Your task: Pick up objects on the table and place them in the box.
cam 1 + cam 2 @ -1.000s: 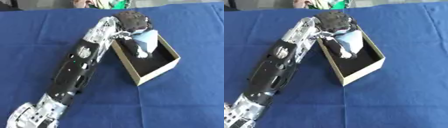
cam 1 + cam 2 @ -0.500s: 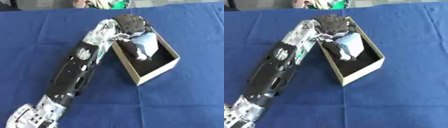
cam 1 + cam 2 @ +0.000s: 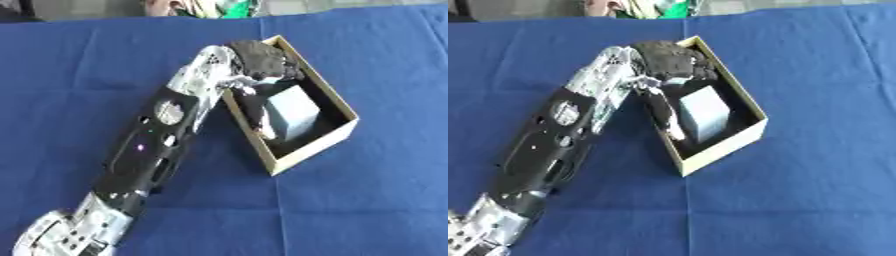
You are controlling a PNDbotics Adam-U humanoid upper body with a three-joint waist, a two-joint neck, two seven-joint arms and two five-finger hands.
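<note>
An open cardboard box (image 3: 325,148) with a dark inside lies askew on the blue cloth, right of centre. A pale grey-blue block (image 3: 294,112) lies inside it, flat on the floor. My left arm reaches up from the lower left corner, and my left hand (image 3: 260,61) hovers over the box's far corner. Its thumb points down along the box's left inner wall, beside the block and not curled round it. My right hand shows in neither view.
The blue cloth (image 3: 376,200) covers the whole table. At the far edge a person's clothing with green and white (image 3: 210,7) shows. My left forearm (image 3: 153,145) lies across the cloth left of the box.
The block has gone from under my left hand down into the box. The hand has let go and stayed over the box's far corner.
</note>
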